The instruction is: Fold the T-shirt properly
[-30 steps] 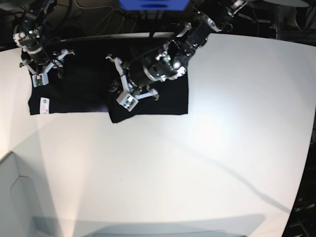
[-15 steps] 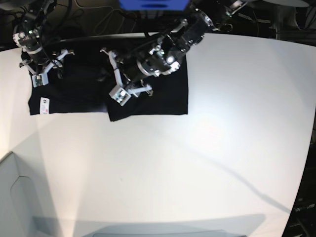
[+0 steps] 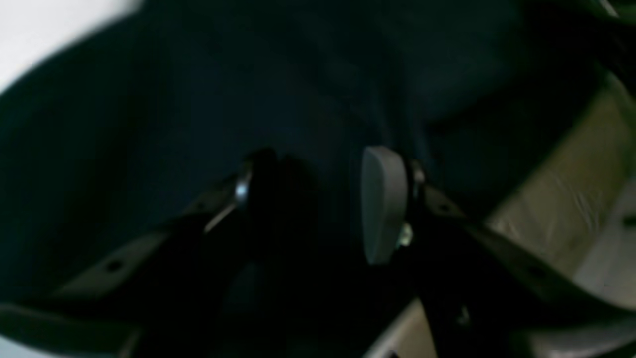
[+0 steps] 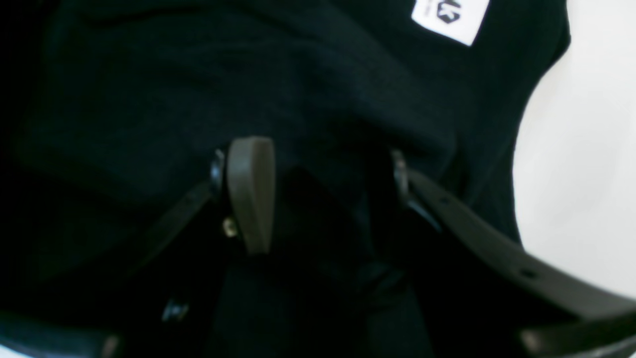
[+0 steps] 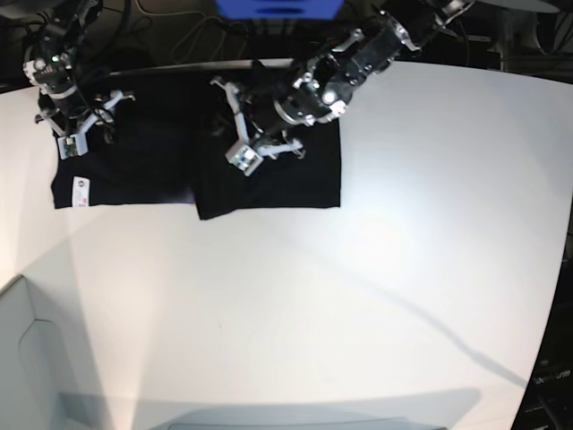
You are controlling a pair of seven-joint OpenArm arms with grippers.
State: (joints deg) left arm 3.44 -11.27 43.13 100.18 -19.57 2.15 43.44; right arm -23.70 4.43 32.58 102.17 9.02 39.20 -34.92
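Observation:
The black T-shirt (image 5: 269, 184) lies flat at the far left of the white table (image 5: 358, 296), with its small white tag (image 5: 79, 191) at the left front corner. My left gripper (image 5: 235, 125) hovers over the shirt's middle, near its far edge. In the left wrist view it (image 3: 310, 199) is open with dark cloth (image 3: 149, 124) below. My right gripper (image 5: 89, 125) is over the shirt's far left corner. In the right wrist view it (image 4: 323, 194) is open, well above the cloth, with the tag (image 4: 449, 17) ahead. No print shows.
The table's far edge runs just behind the shirt, with cables and a blue box (image 5: 277, 7) beyond it. A tan surface (image 3: 561, 199) shows past the cloth in the left wrist view. A pale bin corner (image 5: 27, 358) is at the front left.
My left gripper has moved back and to the right over the shirt, toward the far edge. The right gripper and the shirt have not visibly moved.

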